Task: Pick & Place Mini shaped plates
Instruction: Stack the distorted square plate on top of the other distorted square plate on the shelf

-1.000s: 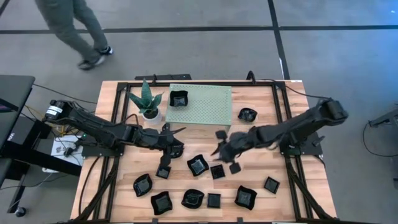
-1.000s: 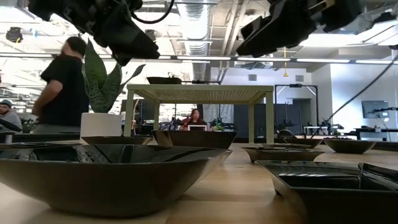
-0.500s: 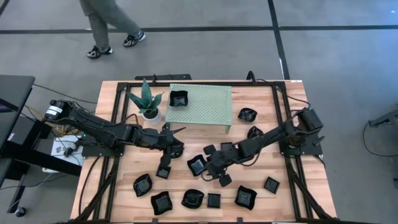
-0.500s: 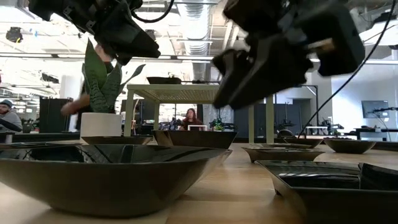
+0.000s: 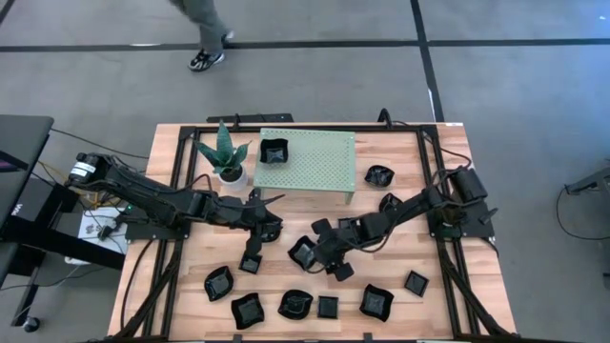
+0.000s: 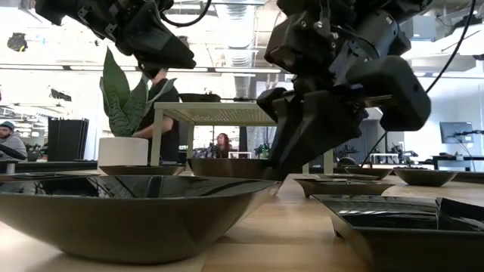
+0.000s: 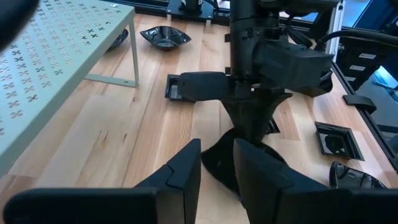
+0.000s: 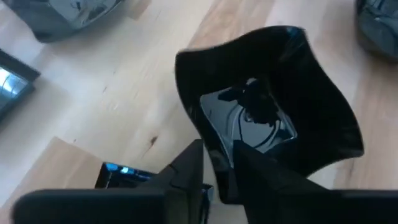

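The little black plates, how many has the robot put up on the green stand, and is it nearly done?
Only one black plate sits on the green stand, so it has barely started. Right now the right hand is down at a wavy plate, its fingers either side of the rim. The left hand hangs nearby over the table. About a dozen more plates, like this square one, lie on the table.
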{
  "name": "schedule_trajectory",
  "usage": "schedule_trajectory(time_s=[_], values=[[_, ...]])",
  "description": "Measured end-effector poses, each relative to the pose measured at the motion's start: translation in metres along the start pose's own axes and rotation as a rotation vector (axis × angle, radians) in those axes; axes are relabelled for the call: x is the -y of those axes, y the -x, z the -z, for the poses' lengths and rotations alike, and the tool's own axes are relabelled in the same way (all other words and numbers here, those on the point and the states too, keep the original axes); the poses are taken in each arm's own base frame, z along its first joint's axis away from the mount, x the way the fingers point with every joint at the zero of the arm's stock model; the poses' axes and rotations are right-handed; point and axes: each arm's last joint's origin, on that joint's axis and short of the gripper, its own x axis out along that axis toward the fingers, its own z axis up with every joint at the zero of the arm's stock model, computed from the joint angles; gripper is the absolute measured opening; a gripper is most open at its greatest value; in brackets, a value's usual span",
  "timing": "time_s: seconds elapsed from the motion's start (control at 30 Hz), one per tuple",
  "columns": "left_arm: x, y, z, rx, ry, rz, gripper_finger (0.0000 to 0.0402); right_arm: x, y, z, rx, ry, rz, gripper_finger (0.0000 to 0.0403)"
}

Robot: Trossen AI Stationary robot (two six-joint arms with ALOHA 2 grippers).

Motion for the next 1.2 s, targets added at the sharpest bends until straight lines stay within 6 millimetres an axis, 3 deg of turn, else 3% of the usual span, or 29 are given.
schedule_trajectory(time_s=[0.17, 0.4, 0.6, 0.83, 0.97, 1.2], values=[[0.000, 0.000, 0.000, 0.002, 0.001, 0.001, 0.0097, 0.005, 0.001, 0.002, -0.017, -0.006, 0.006, 0.0012], [0.000, 0.000, -0.002, 0.015, 0.003, 0.006, 0.0097, 0.013, 0.009, 0.006, -0.061, -0.003, 0.011, 0.0012], [0.005, -0.002, -0.001, 0.019, -0.104, 0.071, 0.0097, 0.023, 0.043, -0.001, -0.056, 0.085, 0.030, 0.0006], [0.016, -0.028, 0.004, 0.103, -0.315, 0.092, 0.0109, 0.043, 0.079, -0.014, 0.071, 0.115, 0.107, 0.0003], [0.015, -0.041, 0.011, 0.105, -0.386, 0.061, 0.0128, 0.051, 0.081, -0.013, 0.085, 0.084, 0.096, 0.0002], [0.010, -0.049, 0.018, 0.065, -0.382, 0.043, 0.0140, 0.054, 0.068, -0.005, 0.047, 0.086, 0.039, 0.0001]])
